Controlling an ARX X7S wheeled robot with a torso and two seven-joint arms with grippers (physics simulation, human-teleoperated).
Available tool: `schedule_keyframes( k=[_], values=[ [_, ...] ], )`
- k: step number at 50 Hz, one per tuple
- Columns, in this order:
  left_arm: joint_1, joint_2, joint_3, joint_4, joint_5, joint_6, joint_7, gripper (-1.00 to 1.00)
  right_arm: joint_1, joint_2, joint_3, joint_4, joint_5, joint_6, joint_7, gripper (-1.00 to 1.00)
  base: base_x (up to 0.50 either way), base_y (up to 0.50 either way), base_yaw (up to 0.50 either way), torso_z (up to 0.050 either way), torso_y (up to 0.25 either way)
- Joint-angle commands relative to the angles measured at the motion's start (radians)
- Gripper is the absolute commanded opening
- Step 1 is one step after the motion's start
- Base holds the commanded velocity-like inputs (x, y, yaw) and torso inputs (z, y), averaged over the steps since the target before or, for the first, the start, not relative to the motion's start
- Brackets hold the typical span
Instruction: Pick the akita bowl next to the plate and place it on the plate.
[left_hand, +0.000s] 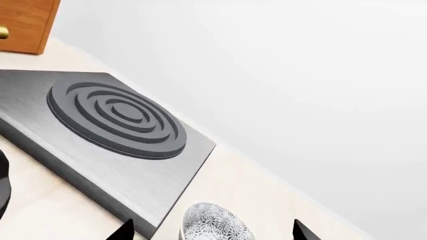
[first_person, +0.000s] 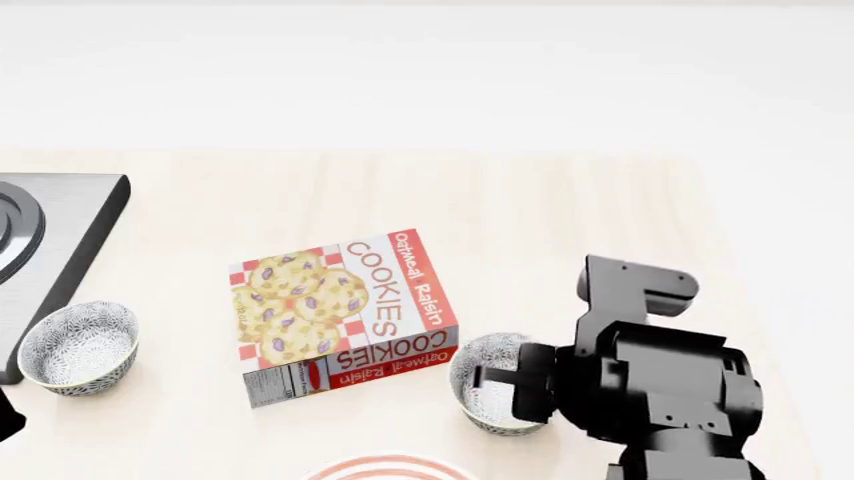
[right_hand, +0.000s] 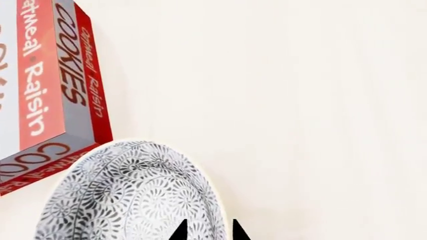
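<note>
Right gripper (right_hand: 207, 231) sits at the near right of the counter, its two dark fingertips close together over the right-hand wall of the akita bowl (right_hand: 127, 195); from the right wrist view they look to straddle the rim, but whether they are pinching it or only closing on it I cannot tell. In the head view the black wrist covers the bowl's right side, and the bowl (first_person: 483, 384) rests on the counter (first_person: 561, 240), not lifted. Just left of it and nearer still, only the far edge of the plate (first_person: 388, 467) shows at the bottom of the head view, its red-brown rings visible; bowl and plate are near each other but not touching.

Judging by this, the step in hand is the grasp of the bowl. The next move calls for a firm hold on the rim, a straight lift clear of the counter, then a short carry left and toward the robot to set it down on the plate.

A cookie box (first_person: 343, 315) lies flat just beyond the bowl, its near right corner almost against the bowl's far left rim, so the lift should avoid dragging into it.

Left gripper (left_hand: 213, 232) hangs with its tips spread wide, holding nothing, on the near side of the second bowl (first_person: 79, 347) at the far left, which sits beside the stove plate (left_hand: 113, 135)
</note>
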Motion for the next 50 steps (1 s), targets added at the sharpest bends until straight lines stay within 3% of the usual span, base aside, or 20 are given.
schedule_keyframes(
  k=[1,10,15,25,35,43,45,48,50],
  values=[
    [0.003,-0.003,0.003,0.005,-0.004,0.001,-0.004,1.00,0.000,-0.003,0.032,-0.001,-0.042,-0.029,0.030,-1.00,0.00,0.00,0.00,0.000,0.000],
    [-0.001,-0.003,0.006,-0.009,-0.001,0.011,0.001,1.00,0.005,-0.010,0.008,-0.053,-0.067,-0.043,0.016,-1.00,0.00,0.00,0.00,0.000,0.000],
    [-0.003,-0.002,0.008,-0.016,0.001,0.016,0.003,1.00,-0.106,-0.004,0.009,-0.400,-0.052,0.132,0.009,-1.00,0.00,0.00,0.00,0.000,0.002],
    [0.002,-0.009,0.011,0.014,-0.011,-0.003,-0.017,1.00,-0.190,0.009,-0.025,-0.812,-0.040,0.350,-0.008,-1.00,0.00,0.00,0.00,0.000,0.000],
    [0.002,-0.012,0.013,0.014,-0.012,0.000,-0.019,1.00,-0.200,0.026,-0.041,-1.025,-0.030,0.494,-0.007,-1.00,0.00,0.00,0.00,0.000,0.000],
    [0.005,-0.014,0.016,0.022,-0.013,-0.002,-0.026,1.00,-0.170,0.030,-0.012,-1.220,0.005,0.711,-0.019,-1.00,0.00,0.00,0.00,0.000,0.001],
    [0.005,-0.014,0.017,0.024,-0.012,-0.001,-0.026,1.00,-0.158,0.045,-0.003,-1.219,0.078,0.731,0.017,-1.00,0.00,0.00,0.00,0.000,0.000],
    [0.003,-0.013,0.019,0.013,-0.009,0.006,-0.021,1.00,-0.151,0.135,0.006,-1.192,0.528,0.731,0.361,-1.00,0.00,0.00,0.00,0.000,0.000],
    [0.005,-0.014,0.019,0.016,-0.008,0.006,-0.024,1.00,-0.146,0.182,-0.010,-1.177,0.772,0.731,0.510,-1.00,0.00,0.00,0.00,0.000,0.000]
  ],
)
